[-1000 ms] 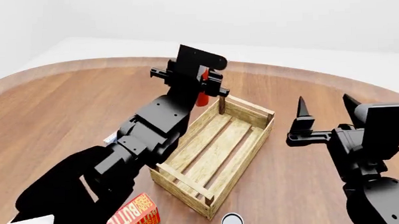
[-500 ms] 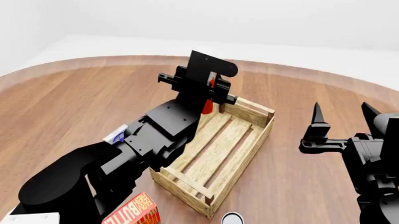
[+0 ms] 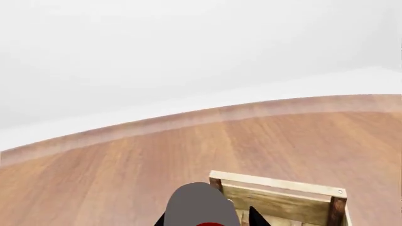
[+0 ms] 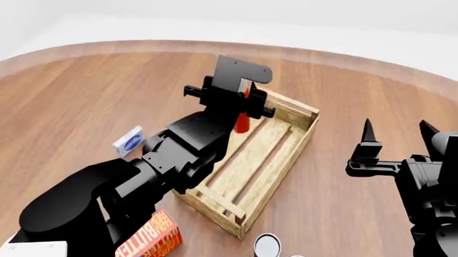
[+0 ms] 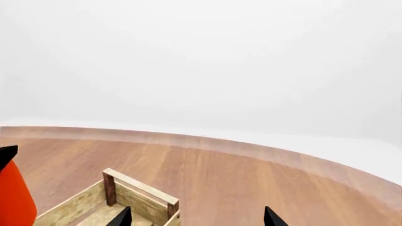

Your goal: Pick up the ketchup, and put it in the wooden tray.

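Holding the ketchup [image 4: 242,120] clamped between its fingers, the left gripper [image 4: 239,100] hangs over the far end of the wooden tray [image 4: 299,138], at roughly 12 o'clock from the tray's middle in the head view. Only the orange-red lower body of the bottle shows below the black fingers; the cap and label are hidden by the gripper housing. The bottle's long axis runs close to vertical, with the visible end pointing down toward the slatted floor. Whether it touches the slats cannot be told from here.

As a slim plastic squeeze bottle it should be light, smooth-sided and somewhat yielding, so a hard pinch may dent it and a loose one may let it slide. The grip appears to sit high on the body, which leaves the lower part free to swing; a hold nearer the middle would steady it better. Being tall and narrow, it will likely tip once let go unless it is lowered onto the slats first.

The right gripper [image 4: 395,140] stands at 3 o'clock from the tray, well apart from it, its two pointed fingers spread and holding nothing. A butter box [image 4: 150,241] lies at 7 o'clock and a small can [image 4: 266,248] at 6 o'clock.
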Controlling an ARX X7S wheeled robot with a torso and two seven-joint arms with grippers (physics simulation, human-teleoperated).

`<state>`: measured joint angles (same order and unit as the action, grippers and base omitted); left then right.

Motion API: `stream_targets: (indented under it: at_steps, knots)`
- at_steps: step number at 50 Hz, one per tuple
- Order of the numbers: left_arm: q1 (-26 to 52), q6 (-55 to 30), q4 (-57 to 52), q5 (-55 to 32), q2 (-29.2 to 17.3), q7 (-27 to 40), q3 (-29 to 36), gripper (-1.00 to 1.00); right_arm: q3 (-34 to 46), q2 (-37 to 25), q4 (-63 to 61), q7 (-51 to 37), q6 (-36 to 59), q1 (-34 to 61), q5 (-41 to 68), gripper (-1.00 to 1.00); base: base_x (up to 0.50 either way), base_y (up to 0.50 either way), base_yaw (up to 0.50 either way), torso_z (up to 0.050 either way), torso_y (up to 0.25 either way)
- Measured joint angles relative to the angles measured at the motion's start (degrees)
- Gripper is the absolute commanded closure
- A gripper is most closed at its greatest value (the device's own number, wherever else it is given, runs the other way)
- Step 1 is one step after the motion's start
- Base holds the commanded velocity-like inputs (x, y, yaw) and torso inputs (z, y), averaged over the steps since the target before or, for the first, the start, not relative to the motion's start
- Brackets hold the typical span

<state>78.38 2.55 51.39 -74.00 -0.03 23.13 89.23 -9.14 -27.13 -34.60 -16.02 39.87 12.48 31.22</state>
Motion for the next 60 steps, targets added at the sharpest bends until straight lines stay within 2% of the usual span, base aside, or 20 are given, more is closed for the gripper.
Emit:
stream_targets:
  at_steps: [41, 60]
  knots:
    - [1.0, 1.3, -1.8, 5.6, 0.0, 1.5, -0.2, 1.00, 0.0, 0.0, 0.1, -0.7, -0.8, -0.2, 0.2, -1.00, 0.00, 0.00, 0.00, 0.002, -0.135]
    - [0.8, 0.5, -1.6, 6.3, 0.0, 1.9, -0.2, 1.00, 0.2, -0.1, 0.2, -1.0, -1.1, -0.2, 0.3, -1.00, 0.00, 0.00, 0.00, 0.001, -0.063]
